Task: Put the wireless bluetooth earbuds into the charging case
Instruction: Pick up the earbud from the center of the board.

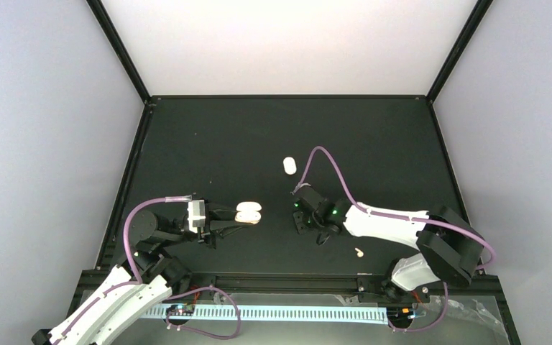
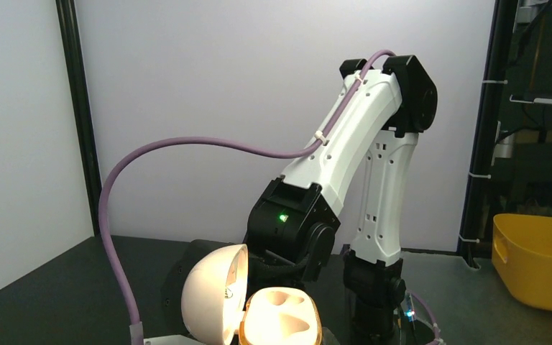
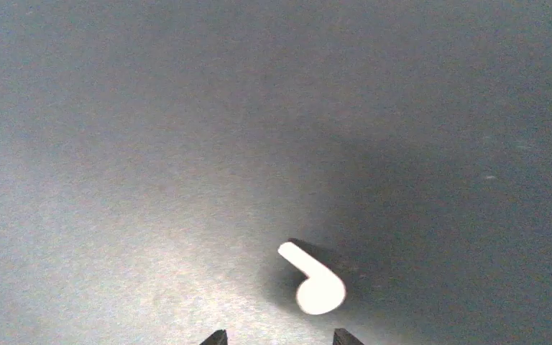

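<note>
Looking from the top, the left gripper (image 1: 238, 217) clasps the open charging case (image 1: 249, 213) at the left front of the table (image 1: 259, 129); its wrist view shows the case seemingly empty inside; the right wrist view shows the right gripper (image 3: 279, 339) spread and empty, just short of one earbud (image 3: 315, 282), so lowering and pinching it seems next.

Nothing legible in any view. The glossy white pill-shaped plastic charging case (image 2: 212, 287) shows bare plastic, the white plastic shell of the right arm (image 2: 345, 144) carries no readable mark, and the yellow plastic bin (image 2: 539, 259) is plain too.
</note>
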`<action>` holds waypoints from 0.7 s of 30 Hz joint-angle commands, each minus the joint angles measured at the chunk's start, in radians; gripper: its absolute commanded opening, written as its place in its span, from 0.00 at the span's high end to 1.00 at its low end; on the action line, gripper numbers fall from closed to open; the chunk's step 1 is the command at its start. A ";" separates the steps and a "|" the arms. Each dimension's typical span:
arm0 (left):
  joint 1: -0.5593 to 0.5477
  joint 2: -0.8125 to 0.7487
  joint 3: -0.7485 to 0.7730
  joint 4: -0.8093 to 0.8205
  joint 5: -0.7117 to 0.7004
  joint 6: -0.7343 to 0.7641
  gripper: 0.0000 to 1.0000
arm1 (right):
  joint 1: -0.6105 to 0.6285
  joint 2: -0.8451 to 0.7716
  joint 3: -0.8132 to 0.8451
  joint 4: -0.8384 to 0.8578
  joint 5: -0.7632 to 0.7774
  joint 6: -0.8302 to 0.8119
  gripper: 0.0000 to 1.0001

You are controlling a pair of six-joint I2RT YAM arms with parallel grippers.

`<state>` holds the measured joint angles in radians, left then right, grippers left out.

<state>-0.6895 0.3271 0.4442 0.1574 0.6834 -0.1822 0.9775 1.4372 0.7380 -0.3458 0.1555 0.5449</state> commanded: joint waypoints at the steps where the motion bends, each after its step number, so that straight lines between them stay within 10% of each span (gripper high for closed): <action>1: -0.005 -0.009 0.013 0.004 0.002 0.011 0.98 | -0.006 0.016 -0.018 0.114 -0.145 0.075 0.64; 21: -0.004 -0.008 0.013 0.001 -0.001 0.011 0.98 | -0.138 0.125 -0.017 0.168 -0.163 0.033 0.64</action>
<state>-0.6895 0.3264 0.4442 0.1574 0.6834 -0.1825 0.8604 1.5196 0.7017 -0.1997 -0.0040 0.6029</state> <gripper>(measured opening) 0.180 0.358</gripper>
